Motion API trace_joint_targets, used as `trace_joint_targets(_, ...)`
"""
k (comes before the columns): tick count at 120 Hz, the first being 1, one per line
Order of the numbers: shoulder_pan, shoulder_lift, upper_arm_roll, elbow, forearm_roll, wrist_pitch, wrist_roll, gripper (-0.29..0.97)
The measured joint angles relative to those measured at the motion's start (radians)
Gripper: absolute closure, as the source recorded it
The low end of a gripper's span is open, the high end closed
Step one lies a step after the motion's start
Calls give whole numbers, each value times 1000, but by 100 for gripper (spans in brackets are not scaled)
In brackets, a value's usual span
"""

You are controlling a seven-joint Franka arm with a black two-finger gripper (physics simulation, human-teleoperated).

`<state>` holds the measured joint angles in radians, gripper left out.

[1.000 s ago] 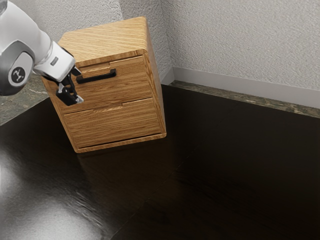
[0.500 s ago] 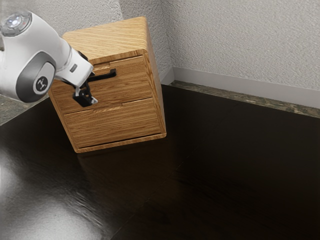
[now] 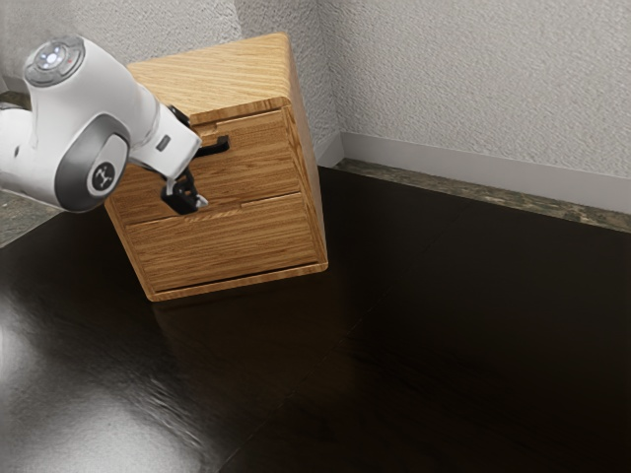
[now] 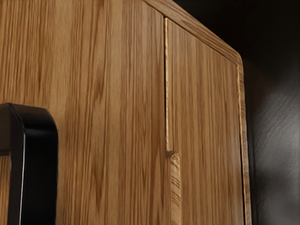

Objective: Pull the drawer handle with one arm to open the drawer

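A wooden cabinet point(image 3: 222, 79) with two drawers stands on the dark floor against the wall corner. The upper drawer point(image 3: 251, 168) carries a black bar handle point(image 3: 216, 145), and my hand hides the handle's end toward the exterior view's left. My gripper point(image 3: 187, 200) hangs in front of the upper drawer's lower edge, just below the handle and near the seam to the lower drawer point(image 3: 232, 241). In the wrist view, one rounded end of the handle point(image 4: 30, 159) stands close in front of the upper drawer front point(image 4: 108, 117). Both drawer fronts look flush with the cabinet.
A glossy dark floor point(image 3: 414, 345) spreads in front of the cabinet and toward the exterior view's right. A white textured wall point(image 3: 473, 69) with a baseboard point(image 3: 493, 168) runs behind. A marbled grey surface point(image 3: 25, 212) lies at the exterior view's left.
My arm has swung toward the exterior view's right, carrying the gripper from the cabinet's near edge across the upper drawer front to just under the handle. The drawers have not moved.
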<state>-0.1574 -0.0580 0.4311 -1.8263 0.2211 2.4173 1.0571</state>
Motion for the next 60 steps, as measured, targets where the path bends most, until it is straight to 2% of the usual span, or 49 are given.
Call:
trace_joint_targets(17, 0, -6, -1, -13, 1, 5, 0, -1)
trace_joint_targets(33, -10, -59, -3, -68, 4, 6, -1, 1)
trace_joint_targets(39, -15, -116, -5, -107, 3, 6, -1, 0)
trace_joint_targets(53, -21, -354, -27, -270, 2, 5, -1, 0)
trace_joint_targets(60, -21, -409, -38, -311, 2, 3, -1, 0)
